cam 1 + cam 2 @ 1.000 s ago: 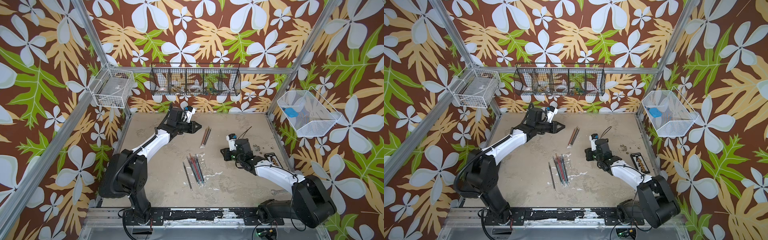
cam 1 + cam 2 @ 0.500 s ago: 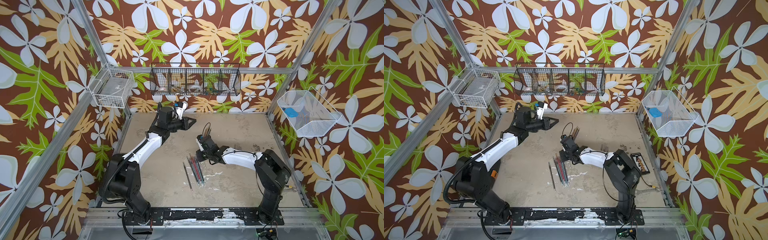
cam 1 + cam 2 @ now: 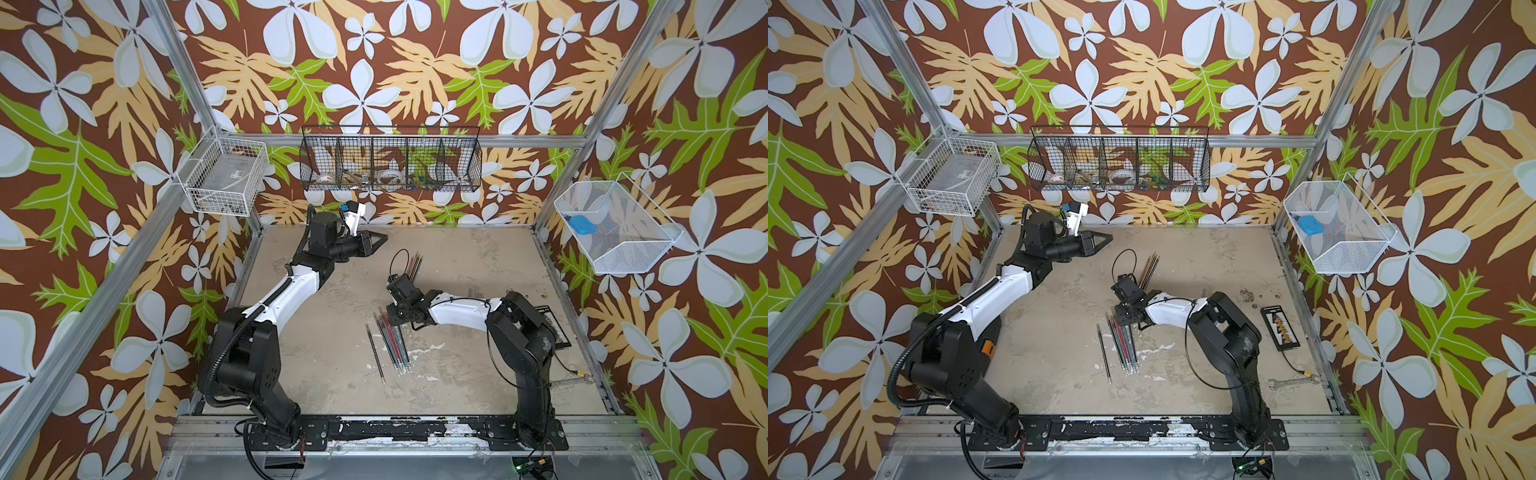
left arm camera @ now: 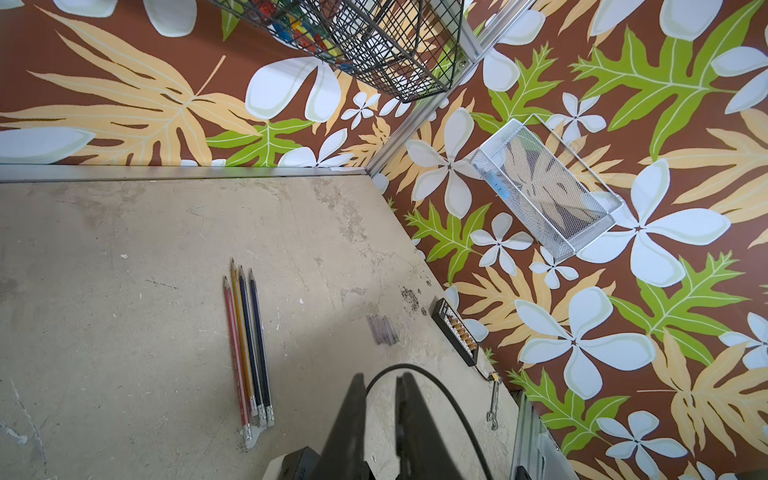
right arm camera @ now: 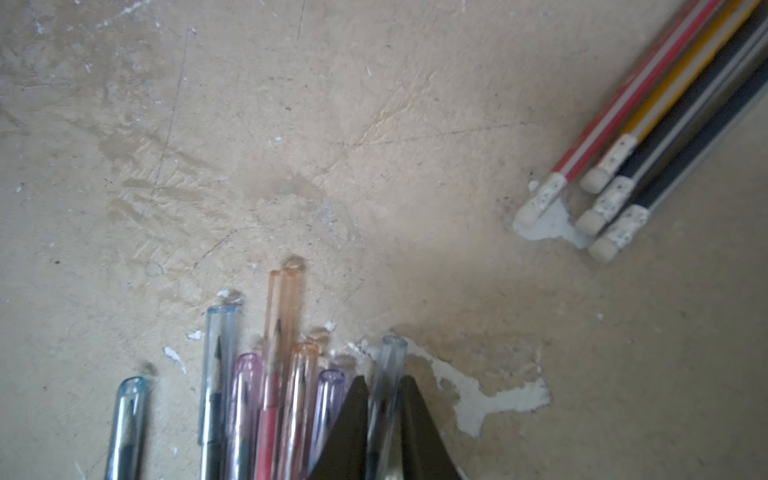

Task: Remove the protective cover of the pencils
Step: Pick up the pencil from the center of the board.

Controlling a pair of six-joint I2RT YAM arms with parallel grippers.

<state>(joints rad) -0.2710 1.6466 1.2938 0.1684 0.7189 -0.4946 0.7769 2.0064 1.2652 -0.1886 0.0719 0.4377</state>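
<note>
Idling left gripper [image 3: 376,241]: nearly closed, empty, drawn back to 11 o'clock.
Capped pencils [image 3: 392,343]: bundled at the table [image 3: 478,257] centre.
Right gripper [image 5: 384,380]: swung in from 3 o'clock, now closing around one cap [image 5: 390,353].
Bare pencils [image 4: 249,345]: four, at 12 o'clock of the bundle.
Meaning: next cap pull looks imminent; several remain.

black-jointed left arm [image 3: 291,291] and right arm [image 3: 457,309], white forearm shells, looping black cables, tapered dark pincer fingers [image 4: 349,415]

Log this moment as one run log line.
left end effector: shut, empty | right end effector: closing around cap | four pencils: uncapped
</note>
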